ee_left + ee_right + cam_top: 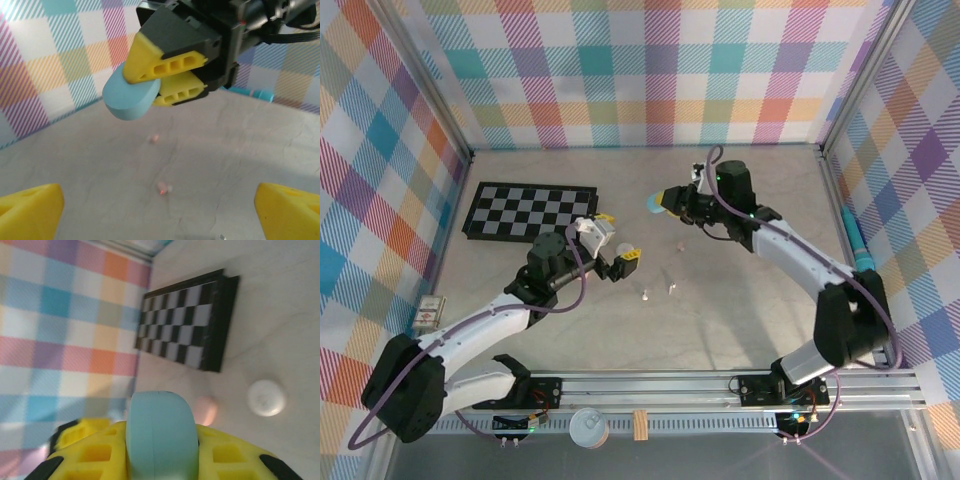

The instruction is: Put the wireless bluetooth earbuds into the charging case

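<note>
Your right gripper (666,203) squeezes the light blue case (129,97) between its yellow jaws, and the case sticks out past the tips. Your left gripper (618,238) has its jaws spread wide with nothing in them. A pink earbud (162,188) lies on the table (260,150) just ahead of the left jaws, about midway between them. A second pink earbud (155,138) lies farther out, nearer the right jaws. A white case (266,397) and a checkerboard (187,325) lie beyond the right jaws.
</note>
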Tool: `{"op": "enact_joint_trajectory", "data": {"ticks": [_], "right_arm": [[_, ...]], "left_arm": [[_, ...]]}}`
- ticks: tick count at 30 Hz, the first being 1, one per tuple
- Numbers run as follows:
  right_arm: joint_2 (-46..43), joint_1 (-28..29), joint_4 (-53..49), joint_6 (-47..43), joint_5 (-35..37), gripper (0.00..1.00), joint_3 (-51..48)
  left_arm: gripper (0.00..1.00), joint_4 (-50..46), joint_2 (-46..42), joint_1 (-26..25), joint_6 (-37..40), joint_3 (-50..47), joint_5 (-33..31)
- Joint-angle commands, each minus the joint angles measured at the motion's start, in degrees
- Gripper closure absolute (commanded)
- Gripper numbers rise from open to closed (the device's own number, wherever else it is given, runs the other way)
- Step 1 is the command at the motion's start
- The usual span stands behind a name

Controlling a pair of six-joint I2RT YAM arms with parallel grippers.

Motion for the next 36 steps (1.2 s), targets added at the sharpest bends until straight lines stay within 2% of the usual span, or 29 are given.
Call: {"op": "enact_joint_trajectory", "data": {"ticks": [1, 4, 11, 19, 22, 24, 29, 32, 36], "right_arm": [[7.33, -0.33, -4.79, -6.54, 5.31, 0.82, 3.93], [14.99, -0.47, -3.32, -4.08, 7.49, 0.84, 7.54], [29.59, -0.30, 0.04, 0.95, 7.50, 0.83, 16.06], [37.76, -0.43, -3.57, 1.22, 9.86, 0.80, 22.52], [37.79, -0.81, -5.28, 0.45, 10.41, 0.70, 23.29], [36.90, -1.62, -6.82, -0.39, 10.23, 0.55, 23.29], [31.43, -2.89, -12.38, -6.64, 14.21, 0.34, 22.43], [26.86, -2.98, -15.26, -10.73, 16.91, 0.27, 20.40], [20.47, -2.98, -14.99, -14.54, 16.86, 0.22, 15.15]], "left_arm": [[0.00, -6.66, -2.64, -0.34, 0.01, -1.27, -4.60], [0.00, -6.60, -3.54, -0.30, -1.50, -2.30, -5.99], [0.00, -7.84, -4.32, -0.25, -2.89, -3.15, -9.69], [0.00, -12.12, -6.80, -0.17, -3.60, -3.01, -14.21], [0.00, -12.86, -7.49, -0.10, -4.66, -3.23, -16.01], [0.00, -13.38, -7.95, 0.16, -6.05, -2.93, -18.55], [0.00, -16.51, -6.84, 3.46, -10.82, -0.63, -20.04], [0.00, -21.99, -3.18, 4.49, -15.04, 3.31, -26.06], [0.00, -27.35, 2.04, 4.47, -19.49, 7.93, -27.64]]}}
